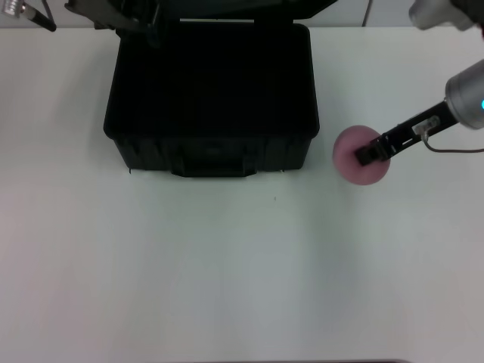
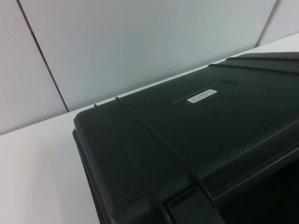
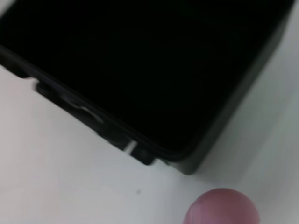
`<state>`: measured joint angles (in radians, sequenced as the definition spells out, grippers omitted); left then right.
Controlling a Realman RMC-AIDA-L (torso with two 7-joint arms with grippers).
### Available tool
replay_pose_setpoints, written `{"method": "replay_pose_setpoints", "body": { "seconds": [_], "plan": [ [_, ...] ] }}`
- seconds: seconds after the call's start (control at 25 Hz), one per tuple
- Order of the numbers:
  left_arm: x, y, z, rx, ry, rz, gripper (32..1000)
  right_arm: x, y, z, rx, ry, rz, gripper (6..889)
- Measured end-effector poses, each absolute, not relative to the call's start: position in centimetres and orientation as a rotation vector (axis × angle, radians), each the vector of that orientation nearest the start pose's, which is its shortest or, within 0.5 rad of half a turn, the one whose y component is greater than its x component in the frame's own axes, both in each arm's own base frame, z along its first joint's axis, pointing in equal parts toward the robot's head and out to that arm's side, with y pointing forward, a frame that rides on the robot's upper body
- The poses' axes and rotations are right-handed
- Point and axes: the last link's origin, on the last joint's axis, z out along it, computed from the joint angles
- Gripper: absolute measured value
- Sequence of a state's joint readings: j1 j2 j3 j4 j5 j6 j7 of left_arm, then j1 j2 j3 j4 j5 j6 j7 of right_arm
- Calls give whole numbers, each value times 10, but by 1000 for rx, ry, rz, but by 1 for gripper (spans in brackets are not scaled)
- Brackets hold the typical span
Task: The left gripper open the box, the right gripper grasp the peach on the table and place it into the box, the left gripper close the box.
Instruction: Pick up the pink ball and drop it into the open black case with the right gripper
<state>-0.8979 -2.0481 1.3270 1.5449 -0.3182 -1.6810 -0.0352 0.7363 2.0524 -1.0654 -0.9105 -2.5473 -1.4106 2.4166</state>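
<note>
The peach (image 1: pixel 360 158) is held off the table (image 1: pixel 227 280) at the tip of the right gripper (image 1: pixel 372 151), whose black fingers lie over the fruit's top; they have closed on it. Just beyond the gripper's tip, toward the robot's left, stands the box (image 1: pixel 210 106), its lid raised and the dark interior exposed. The left gripper (image 1: pixel 128 19) is up at the box's far rim by the lid; its fingers' state is not visible. My judgement: carrying the peach to the box is the step in hand. To do it well, keep the grip on the peach, carry it high enough to clear the near box wall, then release it inside.
</note>
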Motion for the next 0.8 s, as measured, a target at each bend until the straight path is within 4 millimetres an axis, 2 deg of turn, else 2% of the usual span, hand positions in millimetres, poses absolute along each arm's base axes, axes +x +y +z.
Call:
{"method": "replay_pose_setpoints", "body": {
  "seconds": [0.44, 0.8],
  "plan": [
    [-69, 398, 61, -2125, -1121, 259, 383, 185, 390, 22, -2628, 1100, -145, 39],
    [-70, 398, 61, -2115, -1113, 271, 383, 180, 399, 24, -2622, 980, -24, 40]
  ]
}}
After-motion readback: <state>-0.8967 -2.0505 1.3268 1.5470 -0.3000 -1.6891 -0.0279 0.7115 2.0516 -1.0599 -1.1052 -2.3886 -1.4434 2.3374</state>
